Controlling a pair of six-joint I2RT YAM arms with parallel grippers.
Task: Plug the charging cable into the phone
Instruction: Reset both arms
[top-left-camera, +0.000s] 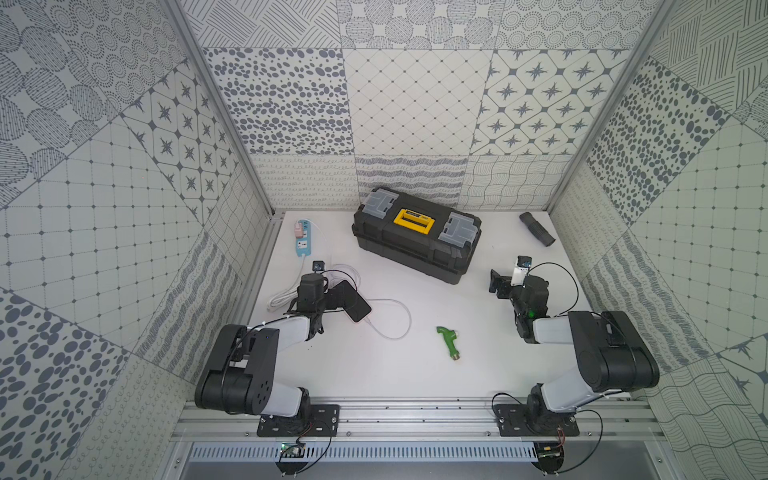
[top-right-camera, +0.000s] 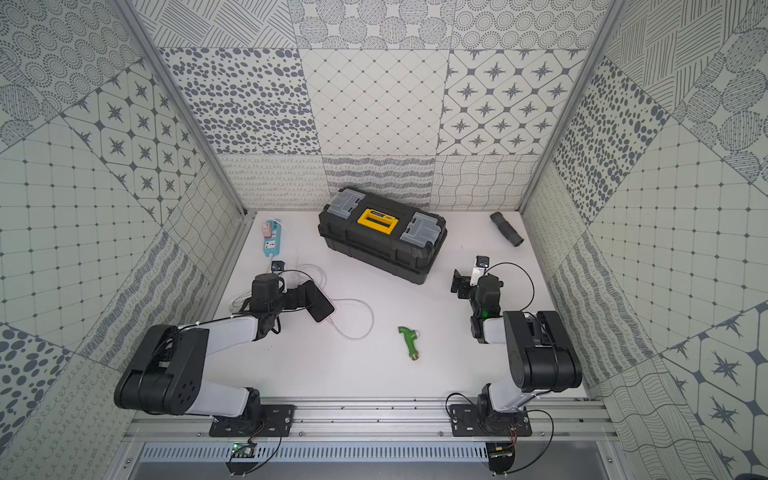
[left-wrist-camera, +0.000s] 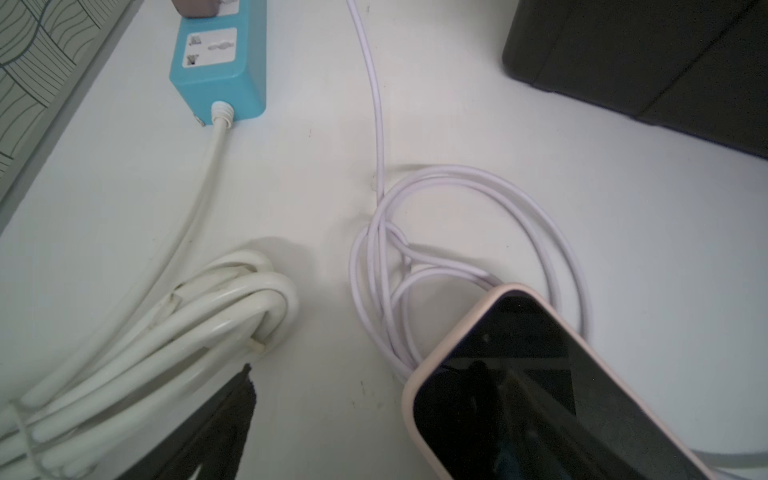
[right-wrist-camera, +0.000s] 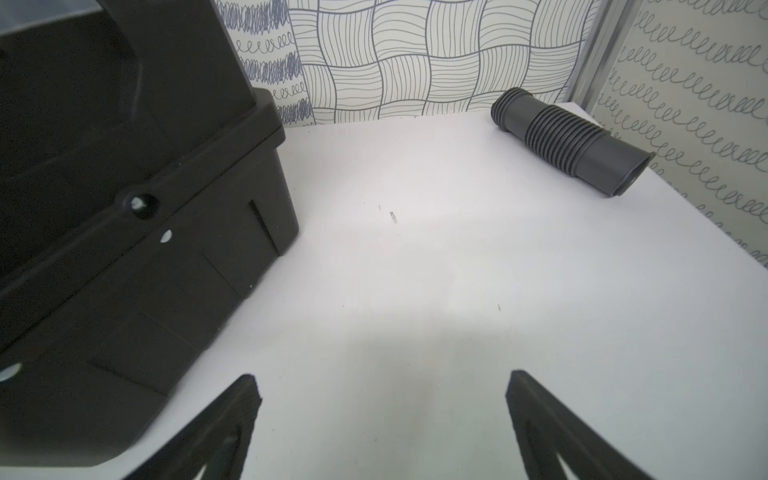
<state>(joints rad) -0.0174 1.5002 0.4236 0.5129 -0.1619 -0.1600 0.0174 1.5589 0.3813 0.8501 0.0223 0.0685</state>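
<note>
Centre-left in both top views: phone (top-left-camera: 355, 305), screen up, lying slantwise, its upper end over a loose coil of cable (left-wrist-camera: 478, 178). Traced from the adapter (top-left-camera: 298, 228) on the strip (left-wrist-camera: 220, 70) at upper left, down to that coil, then out in a wide loop to the right and back to the phone's lower end. Looks to meet the port there, but too small to tell whether fully seated. Slack left in the loop, likely to spare the plug any tug.

Low beside the phone's upper end: left gripper (left-wrist-camera: 376, 382), jaws spread wide, clasping nothing. One finger (left-wrist-camera: 232, 411) clear of the rim, with bare table (left-wrist-camera: 332, 415) between; the other over the phone's dark screen. Placed so, probably, either to brace the phone or to let go of it. Cannot say which.

Right of centre, beside the toolbox (top-left-camera: 415, 232): right gripper (right-wrist-camera: 380, 386), likewise released and empty over bare table. Kept well apart from phone and cable, presumably to stay out of the way.

Judged close to the end of the task, or at a check of the plug. Risk: a nudge to the phone dragging the coil beneath it and levering the plug.
</note>
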